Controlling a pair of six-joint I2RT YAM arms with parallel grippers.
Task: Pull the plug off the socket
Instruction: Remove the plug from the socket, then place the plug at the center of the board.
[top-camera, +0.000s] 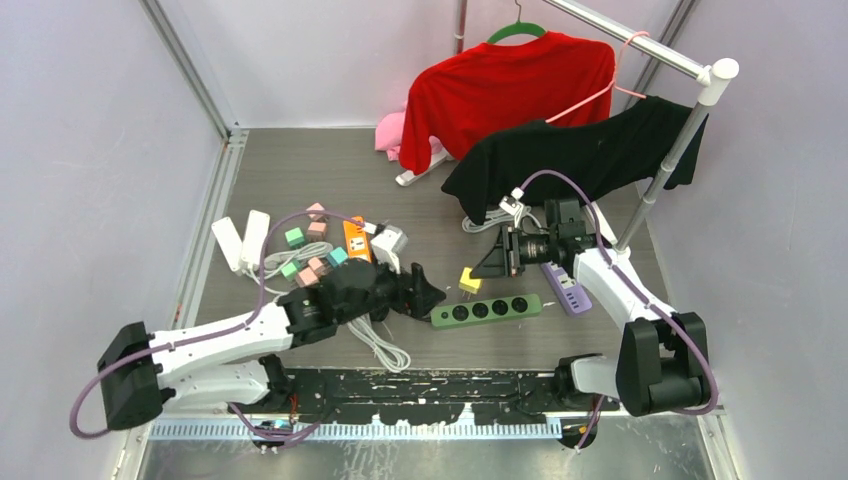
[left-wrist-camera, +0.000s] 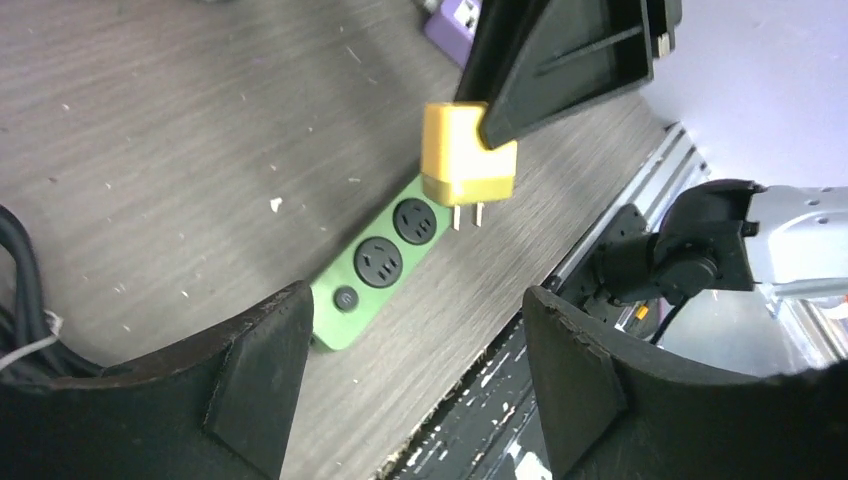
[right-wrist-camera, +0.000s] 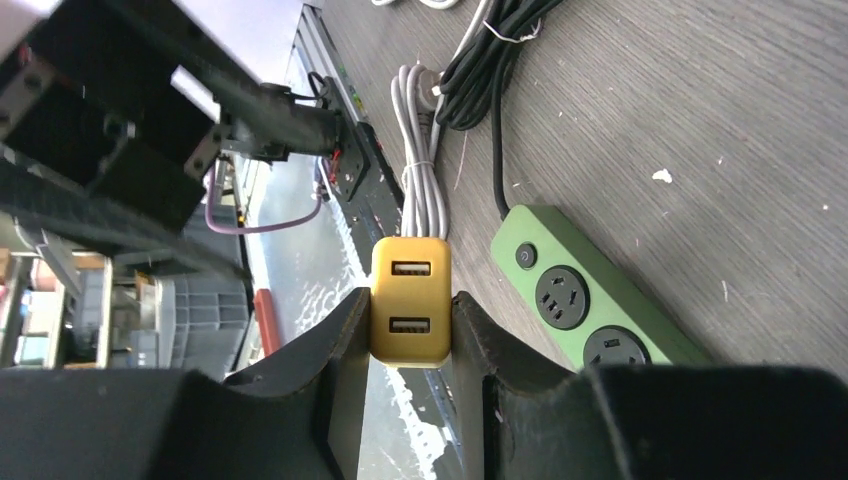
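The left arm (top-camera: 220, 345) is reaching in low over the counter (top-camera: 300, 170) from the left. Its jaws are standing wide apart, hovering just beside the left end of the strip (top-camera: 487, 310). A white cord (top-camera: 385, 348) is lying coiled on the counter beneath that arm.

The green strip is lying flat on the counter, running left to right. In the left wrist view its switch and two of its sockets are showing between the jaws (left-wrist-camera: 375, 270).

The yellow plug (top-camera: 469, 281) is hanging in the air just beyond the strip's left part, out of the sockets. The left wrist view is showing its two prongs bare and pointing down, clear of the strip (left-wrist-camera: 465, 165).

The right jaws are closed on the plug, pinching it by its two sides. In the right wrist view its two USB ports are facing the camera (right-wrist-camera: 410, 300), and the strip is lying apart from it to the right (right-wrist-camera: 590, 300).

The right arm (top-camera: 620, 285) is coming in from the right, over a purple strip (top-camera: 566, 288) on the counter.
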